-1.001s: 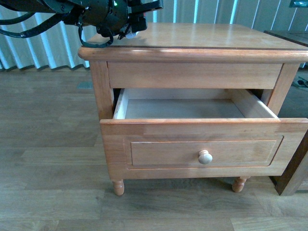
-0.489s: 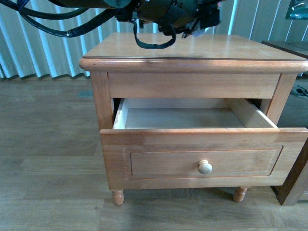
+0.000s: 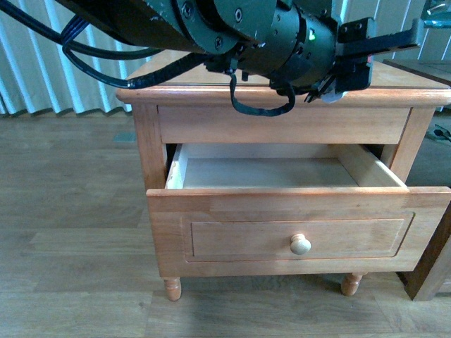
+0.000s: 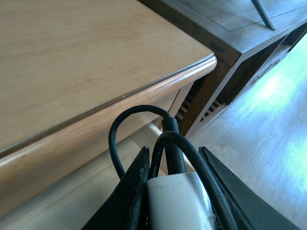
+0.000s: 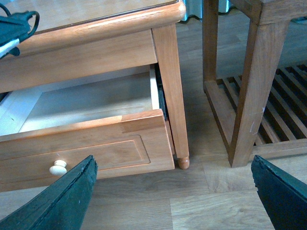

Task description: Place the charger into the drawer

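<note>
The charger (image 4: 175,201) is a white block wrapped in black cable, clamped between my left gripper's (image 4: 172,153) two dark fingers. In the front view my left gripper (image 3: 350,69) hovers over the nightstand's front right top edge, with a cable loop (image 3: 262,107) hanging below the arm. The drawer (image 3: 268,172) stands pulled out below it, its inside bare, with a round pale knob (image 3: 301,244) on its recessed front. My right gripper (image 5: 172,165) is open and empty, held up in front of the nightstand, back from the drawer. The right wrist view also shows the charger's cable (image 5: 21,21).
A darker wooden side table (image 3: 430,260) stands close on the nightstand's right, with a slatted lower shelf (image 5: 283,105). The nightstand top (image 4: 72,62) is bare wood. Pale vertical blinds (image 3: 42,63) hang behind. The floor is wood plank (image 3: 70,232).
My left arm has swung from the nightstand's back left to its front right edge, carrying the charger. The drawer has stayed open.
</note>
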Motion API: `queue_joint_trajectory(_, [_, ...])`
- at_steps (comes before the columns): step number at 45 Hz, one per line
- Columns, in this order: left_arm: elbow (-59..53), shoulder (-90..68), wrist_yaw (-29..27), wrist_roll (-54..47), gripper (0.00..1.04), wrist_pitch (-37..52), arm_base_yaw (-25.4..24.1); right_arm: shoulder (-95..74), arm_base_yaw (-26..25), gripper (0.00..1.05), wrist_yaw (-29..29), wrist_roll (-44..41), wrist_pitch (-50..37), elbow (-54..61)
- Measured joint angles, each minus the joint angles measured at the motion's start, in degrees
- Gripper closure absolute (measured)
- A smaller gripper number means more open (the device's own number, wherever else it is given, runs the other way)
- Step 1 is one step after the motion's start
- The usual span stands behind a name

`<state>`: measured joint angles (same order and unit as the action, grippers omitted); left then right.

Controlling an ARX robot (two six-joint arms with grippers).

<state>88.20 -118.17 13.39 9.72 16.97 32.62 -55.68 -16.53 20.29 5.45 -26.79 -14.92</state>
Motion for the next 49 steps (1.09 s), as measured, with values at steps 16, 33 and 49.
queue_joint_trajectory(16, [-2.51,-3.37,-1.40,-0.09,0.77,-1.31,-1.60,0.00,0.00,0.08,0.00,-0.02,0.00,0.00])
queue_joint_trajectory(33, [-3.23,-4.22,-2.84,-0.22,0.48,-1.53,-3.26,0.00,0.00,0.08,0.00,-0.02,0.00,0.00])
queue_joint_trajectory(49, [-8.74,0.37,-4.72,0.00,0.06,2.60,-3.74,0.00,0.00,0.08,-0.02,0.00,0.00,0.00])
